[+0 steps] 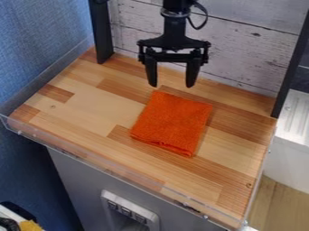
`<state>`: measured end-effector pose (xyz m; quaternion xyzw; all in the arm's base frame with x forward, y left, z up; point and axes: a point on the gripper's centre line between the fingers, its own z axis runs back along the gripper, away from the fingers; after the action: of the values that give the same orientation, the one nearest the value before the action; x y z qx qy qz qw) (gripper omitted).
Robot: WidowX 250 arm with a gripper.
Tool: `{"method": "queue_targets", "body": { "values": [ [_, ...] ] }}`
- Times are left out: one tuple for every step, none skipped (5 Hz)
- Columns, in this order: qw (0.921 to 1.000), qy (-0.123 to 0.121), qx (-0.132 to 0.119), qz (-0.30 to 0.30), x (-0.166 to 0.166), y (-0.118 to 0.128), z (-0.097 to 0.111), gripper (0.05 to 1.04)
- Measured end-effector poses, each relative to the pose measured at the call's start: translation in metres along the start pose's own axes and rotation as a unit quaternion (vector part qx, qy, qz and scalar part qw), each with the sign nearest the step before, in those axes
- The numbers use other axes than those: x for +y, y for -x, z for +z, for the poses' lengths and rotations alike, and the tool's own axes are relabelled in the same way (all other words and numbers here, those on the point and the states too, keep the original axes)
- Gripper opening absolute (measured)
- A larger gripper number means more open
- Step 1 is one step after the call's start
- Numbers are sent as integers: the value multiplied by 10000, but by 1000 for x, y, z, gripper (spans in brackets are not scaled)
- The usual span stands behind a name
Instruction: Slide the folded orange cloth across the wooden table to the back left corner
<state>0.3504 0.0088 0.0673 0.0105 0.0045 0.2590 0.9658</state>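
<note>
The black gripper [172, 85] hangs from the top edge of the view, its two fingers apart with nothing between them. Below it, a folded orange cloth [172, 122] lies flat on the wooden work surface [91, 109], a little right of the middle. The cloth is roughly rectangular and turned at a slant, its upper corner nearest to the gripper's fingertips. No contact between gripper and cloth can be seen.
A clear low rim [111, 168] runs along the front of the wooden surface. Dark posts stand at the back left [101, 34] and right [291, 65], with a whitewashed plank wall [247, 49] behind. A blue partition [42, 40] borders the left side.
</note>
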Motion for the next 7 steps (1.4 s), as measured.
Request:
{"method": "queue_targets", "body": {
  "values": [
    [9976,30,-151,680,-4,11,0,999],
    [9924,59,-229,1204,-9,22,-2,999],
    [9868,61,-220,1606,-13,31,-6,951],
    [9816,13,-161,1904,-18,41,-11,672],
    [9775,53,-182,2102,-24,44,-12,372],
    [9743,48,-130,2247,-25,44,-17,157],
    [9741,16,-85,2259,-26,44,-24,65]
  ]
}}
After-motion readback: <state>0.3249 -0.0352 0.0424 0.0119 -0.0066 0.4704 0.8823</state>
